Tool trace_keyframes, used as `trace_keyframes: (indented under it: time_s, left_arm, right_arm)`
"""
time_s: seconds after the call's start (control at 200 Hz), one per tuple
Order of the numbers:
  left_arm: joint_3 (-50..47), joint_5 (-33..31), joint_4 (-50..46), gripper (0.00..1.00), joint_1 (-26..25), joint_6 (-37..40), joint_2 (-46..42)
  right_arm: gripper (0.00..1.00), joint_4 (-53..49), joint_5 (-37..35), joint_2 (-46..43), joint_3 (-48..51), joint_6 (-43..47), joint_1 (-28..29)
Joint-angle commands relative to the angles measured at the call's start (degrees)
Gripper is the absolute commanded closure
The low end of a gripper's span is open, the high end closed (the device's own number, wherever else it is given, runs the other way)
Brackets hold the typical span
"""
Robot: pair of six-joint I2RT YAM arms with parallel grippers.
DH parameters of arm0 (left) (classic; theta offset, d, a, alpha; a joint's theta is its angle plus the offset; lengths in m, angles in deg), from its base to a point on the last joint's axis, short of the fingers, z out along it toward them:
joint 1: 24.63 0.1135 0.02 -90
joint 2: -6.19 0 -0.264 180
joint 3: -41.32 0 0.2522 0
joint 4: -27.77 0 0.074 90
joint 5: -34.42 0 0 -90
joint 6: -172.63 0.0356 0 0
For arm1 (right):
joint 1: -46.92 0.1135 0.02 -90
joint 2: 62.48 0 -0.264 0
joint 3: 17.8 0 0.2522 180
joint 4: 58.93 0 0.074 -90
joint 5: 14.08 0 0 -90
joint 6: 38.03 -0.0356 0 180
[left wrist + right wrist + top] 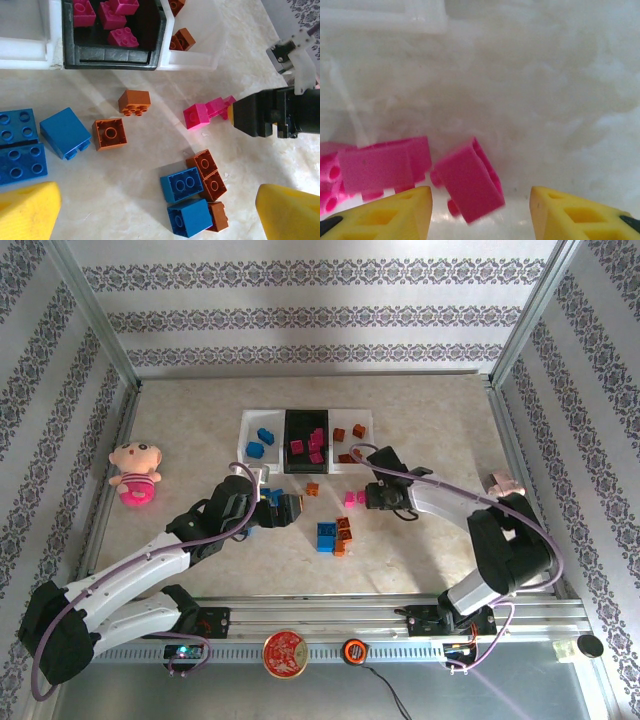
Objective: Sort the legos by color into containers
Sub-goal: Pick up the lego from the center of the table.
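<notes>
The right pincer (481, 212), open, straddles a tilted pink brick (467, 185); closing may flip it away or snag the second brick (380, 167) alongside. The left pincer (160, 215) gapes open.

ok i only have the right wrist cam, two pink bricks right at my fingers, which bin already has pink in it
Observer: The black bin, the middle one of three, holds the pink bricks.
Operator: whats in the white ones
Observer: The left white bin holds blue bricks; the right white bin holds orange bricks.
Operator: left arm near me
Observer: The left gripper hangs open to the left of your pink pair, apart from it, with loose blue and orange bricks nearer the bases.
</notes>
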Motion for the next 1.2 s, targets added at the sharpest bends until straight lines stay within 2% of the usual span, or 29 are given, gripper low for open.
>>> trace_keyframes:
  time_s: [0.0, 0.16, 0.29, 0.37, 0.445, 0.555, 0.635, 0.72, 0.81, 0.929, 1.049, 1.194]
  left_arm:
    - [-0.4, -0.9, -2.4, 0.0, -0.3, -0.4, -0.6]
    - [-0.5, -1.5, -3.7, 0.0, -0.2, -0.3, -1.4]
    - [-1.0, -2.3, -4.8, 0.0, -0.2, -0.2, -2.7]
    - [-1.1, -2.7, -5.5, 0.0, -0.1, 0.2, -3.3]
    - [-1.1, -3.1, -6.1, 0.0, -0.1, 0.6, -3.5]
    - [-0.8, -3.6, -6.8, 0.0, -0.1, 1.0, -3.6]
    - [-0.4, -4.1, -7.6, 0.0, -0.1, 1.3, -3.8]
    - [-0.2, -4.7, -8.3, 0.0, -0.1, 1.5, -4.4]
    - [-0.4, -5.8, -9.2, 0.0, -0.1, 1.8, -5.5]
    - [-1.2, -7.3, -10.2, 0.0, 0.0, 2.3, -7.4]
    - [-2.4, -7.2, -9.8, 0.0, -0.1, 2.8, -8.9]
    - [-3.7, -7.2, -9.4, 0.0, 0.0, 2.3, -10.1]
  right_arm:
    - [0.47, -0.4, -1.3, 2.9, -3.3, 2.6, 0.0]
    - [0.57, -0.4, -0.1, 6.2, -5.6, 3.4, -0.1]
    - [0.69, -0.3, 0.9, 6.3, -4.9, 3.3, -0.1]
    - [0.69, 0.1, 0.8, 5.6, -3.5, 3.2, -0.2]
    - [0.64, 0.2, 0.5, 5.6, -2.8, 3.0, -0.3]
    - [0.63, 0.0, 0.8, 6.2, -2.8, 2.9, -0.4]
    - [0.65, -0.1, 1.5, 6.5, -3.1, 2.8, -0.6]
    - [0.73, -0.2, 2.2, 6.1, -3.1, 2.9, -0.6]
    - [0.82, -0.6, 2.4, 2.9, -2.5, 2.7, -0.1]
    - [0.87, -1.4, 3.2, -5.8, -2.3, 2.8, 2.8]
    - [0.88, -1.5, 5.8, -9.3, -7.8, 4.0, 7.4]
    - [0.87, 1.2, 10.5, -1.7, -18.8, 3.8, 9.8]
